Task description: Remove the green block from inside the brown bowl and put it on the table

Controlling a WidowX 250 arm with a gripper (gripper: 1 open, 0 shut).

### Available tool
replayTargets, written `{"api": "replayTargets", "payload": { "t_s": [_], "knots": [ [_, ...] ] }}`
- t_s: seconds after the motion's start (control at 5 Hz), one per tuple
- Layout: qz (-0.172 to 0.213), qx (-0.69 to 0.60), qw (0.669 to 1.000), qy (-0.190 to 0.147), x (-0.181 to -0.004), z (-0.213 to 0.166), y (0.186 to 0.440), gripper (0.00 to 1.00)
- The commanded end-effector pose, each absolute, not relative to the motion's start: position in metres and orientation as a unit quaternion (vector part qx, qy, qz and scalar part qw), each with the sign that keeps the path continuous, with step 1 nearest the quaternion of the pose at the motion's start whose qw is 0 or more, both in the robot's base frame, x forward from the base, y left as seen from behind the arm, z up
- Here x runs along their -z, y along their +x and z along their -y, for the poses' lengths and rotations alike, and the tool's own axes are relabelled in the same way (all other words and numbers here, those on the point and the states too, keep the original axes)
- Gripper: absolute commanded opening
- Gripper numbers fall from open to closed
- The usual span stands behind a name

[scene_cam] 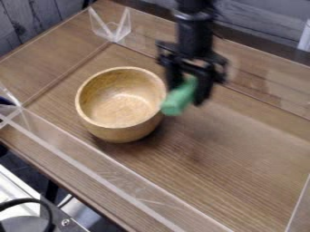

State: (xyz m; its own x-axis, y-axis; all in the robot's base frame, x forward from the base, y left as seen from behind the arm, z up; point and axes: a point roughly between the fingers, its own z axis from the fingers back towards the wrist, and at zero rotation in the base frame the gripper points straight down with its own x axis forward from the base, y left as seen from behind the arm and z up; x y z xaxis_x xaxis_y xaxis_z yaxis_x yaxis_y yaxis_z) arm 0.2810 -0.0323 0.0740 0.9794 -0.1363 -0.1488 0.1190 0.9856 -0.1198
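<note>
Tool (190, 89) gripping green block (180, 99) (over table), brown bowl (121, 102) w/ nothing inside

The green block (179, 98) is looking bright green, the brown bowl (121, 105) light brown, the table (230, 154) showing brown stripy wood lines.

A robotics lab test cell: a wood-grain tabletop (230, 172) is fenced by clear plastic walls (72, 172), with a black robot arm (194, 23) mounted above it, reaching down.
</note>
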Motion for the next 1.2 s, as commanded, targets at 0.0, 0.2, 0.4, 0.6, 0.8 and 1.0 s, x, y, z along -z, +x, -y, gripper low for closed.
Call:
{"api": "replayTargets", "payload": {
  "t_s": [0.0, 0.2, 0.4, 0.6, 0.8, 1.0],
  "knots": [
    [-0.052, 0.063, 0.996, -0.046, -0.071, 0.06, 0.289, 0.0],
    [-0.047, 0.073, 0.995, -0.053, -0.059, 0.083, 0.288, 0.0],
    [-0.04, 0.075, 0.995, -0.057, -0.048, 0.082, 0.291, 0.0],
    [-0.034, 0.072, 0.995, -0.065, -0.05, 0.071, 0.296, 0.0],
    [-0.028, 0.069, 0.995, -0.072, -0.05, 0.058, 0.301, 0.0],
    [-0.024, 0.047, 0.996, -0.073, -0.049, 0.044, 0.303, 0.0]
  ]
}}
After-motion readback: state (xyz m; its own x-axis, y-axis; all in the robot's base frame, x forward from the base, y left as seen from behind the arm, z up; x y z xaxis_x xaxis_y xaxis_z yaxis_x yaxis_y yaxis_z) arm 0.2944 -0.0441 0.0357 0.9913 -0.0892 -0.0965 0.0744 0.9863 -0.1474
